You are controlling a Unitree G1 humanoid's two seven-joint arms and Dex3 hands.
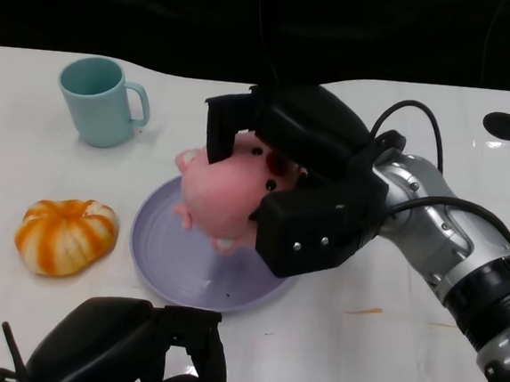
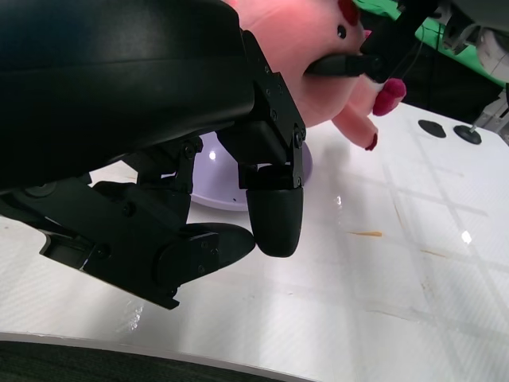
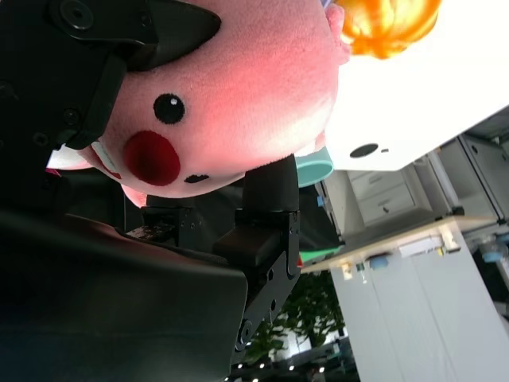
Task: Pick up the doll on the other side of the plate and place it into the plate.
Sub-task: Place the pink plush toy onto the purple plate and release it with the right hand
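My right hand [image 1: 305, 182] grips the pink plush doll [image 1: 223, 193] and holds it over the lavender plate [image 1: 156, 245], its fingers wrapped over the doll's head and side. The right wrist view fills with the doll's face [image 3: 231, 103], black eye and red cheek, held between black fingers [image 3: 266, 199]. The doll's lower part hangs just above or on the plate; I cannot tell whether it touches. My left hand [image 1: 129, 350] rests low at the near table edge, fingers curled in, holding nothing. From the left wrist view I see the doll [image 2: 318, 64] over the plate [image 2: 215, 187].
A teal mug [image 1: 97, 101] stands at the back left. An orange pumpkin toy [image 1: 63, 235] lies left of the plate. Black round holes [image 1: 505, 125] mark the table's far right. White tabletop lies bare to the right of the plate.
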